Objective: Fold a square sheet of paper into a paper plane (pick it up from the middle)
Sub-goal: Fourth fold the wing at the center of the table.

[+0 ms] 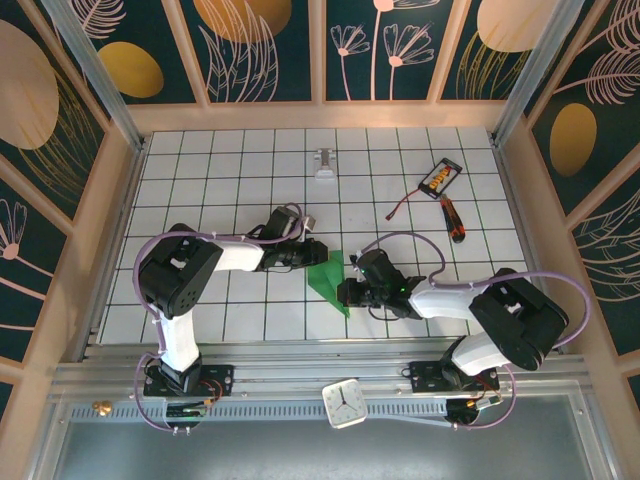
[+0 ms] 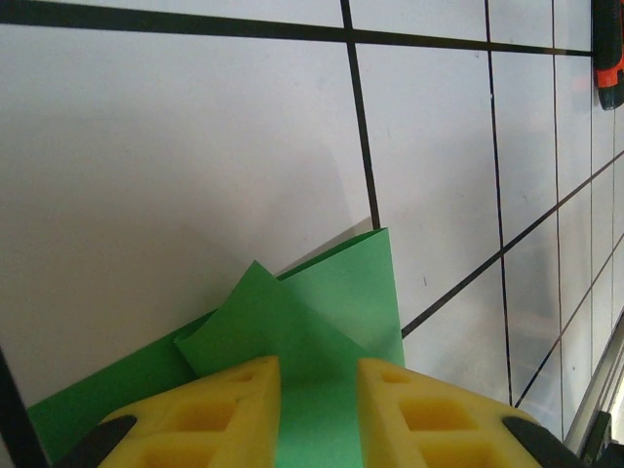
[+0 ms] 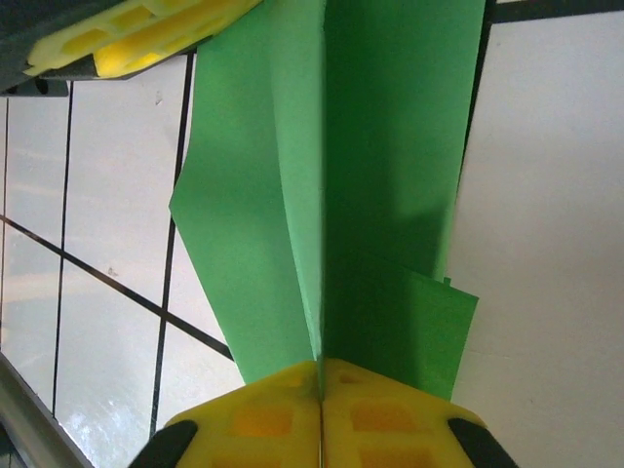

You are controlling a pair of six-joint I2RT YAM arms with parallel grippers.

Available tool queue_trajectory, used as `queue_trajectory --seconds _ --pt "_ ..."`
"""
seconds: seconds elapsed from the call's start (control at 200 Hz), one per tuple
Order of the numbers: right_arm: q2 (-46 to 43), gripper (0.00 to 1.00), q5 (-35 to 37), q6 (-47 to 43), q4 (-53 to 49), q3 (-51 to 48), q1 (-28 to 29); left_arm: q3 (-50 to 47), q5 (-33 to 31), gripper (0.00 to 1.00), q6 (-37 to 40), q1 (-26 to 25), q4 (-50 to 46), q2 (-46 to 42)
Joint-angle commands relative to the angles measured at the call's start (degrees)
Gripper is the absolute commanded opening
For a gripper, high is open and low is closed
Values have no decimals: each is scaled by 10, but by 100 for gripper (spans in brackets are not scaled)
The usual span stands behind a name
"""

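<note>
The green paper plane [image 1: 328, 278] lies between my two grippers on the white grid table, folded into a pointed shape with a raised centre crease. My right gripper [image 1: 347, 292] is shut on that crease at one end, and in the right wrist view its fingertips [image 3: 320, 369] meet on the paper plane [image 3: 292, 195]. My left gripper [image 1: 316, 253] is at the other end, open. In the left wrist view its yellow fingers [image 2: 224, 400] straddle the paper plane [image 2: 322, 312], which lies in the gap between them. A folded flap sticks up on the left there.
A red-handled screwdriver [image 1: 453, 220] and a black-and-orange device [image 1: 441, 176] with a cable lie at the back right. A small metal piece [image 1: 325, 165] sits at the back centre. A white clock [image 1: 347, 403] rests on the front rail. Wooden walls enclose the table.
</note>
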Motion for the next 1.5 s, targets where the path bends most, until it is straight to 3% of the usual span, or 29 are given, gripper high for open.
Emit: queue_trajectory --seconds 0.0,0.195,0.455,0.861,1.496 --pt "6 12 -5 -10 -4 19 -9 -13 -8 28 15 4 -7 7" --pt "10 19 -19 -5 9 27 -18 -12 -7 28 15 4 -8 8" --pt "25 20 -26 -7 21 36 -24 -11 -7 28 15 4 -8 9" --pt "58 8 -57 -5 63 43 -26 -10 -9 28 16 4 -11 10" --pt "50 2 -58 6 77 -15 -40 12 -10 32 18 4 -34 -25"
